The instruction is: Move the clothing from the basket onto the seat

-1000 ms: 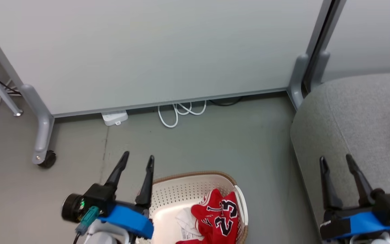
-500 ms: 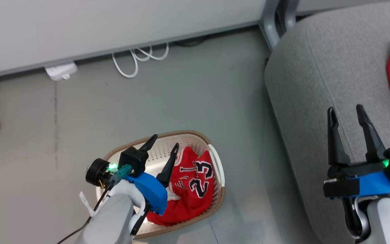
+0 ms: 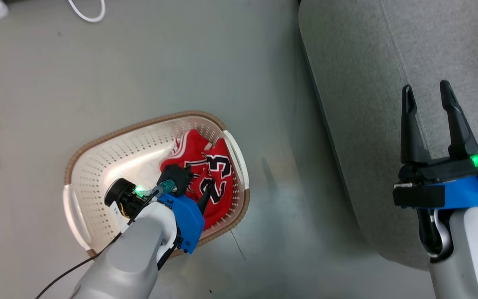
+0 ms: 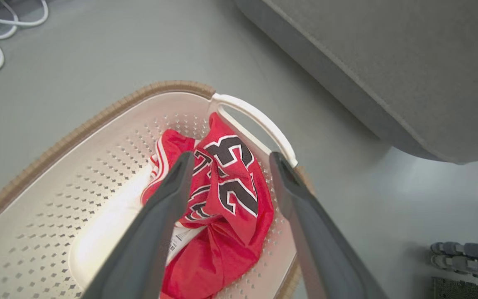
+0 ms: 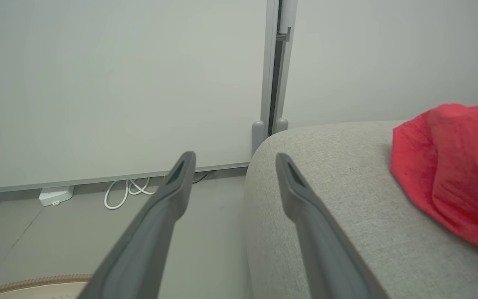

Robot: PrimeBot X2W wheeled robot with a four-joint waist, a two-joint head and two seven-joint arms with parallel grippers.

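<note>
We reckon we're approx. halfway. One of the garments, the plain red crumpled cloth (image 5: 450,166), lies on the large light grey fabric-upholstered seat (image 3: 367,83), toward its far right, so that part looks done. Another, the red jersey (image 4: 226,182) w/ the black white-edged "23", is in the cream-white perforated plastic basket (image 3: 98,141) w/ the brown woven-look rim. It's bunched against the basket's right wall by the white handle (image 4: 255,120), i.e. the side nearest the seat. The basket stands on the grey floor (image 3: 56,74), left of the seat and apart from it.

On the left arm (image 3: 127,257) the jaws are still above the basket, spread wide, one finger either side of the "23" in the wrist view. Nothing is gripped; the tips don't touch the fabric yet. On the right arm (image 3: 467,249) the jaws are spread and empty, hovering over the seat's near left part, well apart from the red cloth.

What's left, as we judge it: close on the jersey, lift it clear of the rim, carry it right, set it on the seat. A bit of white, prob. another garment with a label (image 4: 179,243), pokes out under the jersey. The jersey doesn't look to be the last piece in there, so one transfer may not finish the job.
</note>
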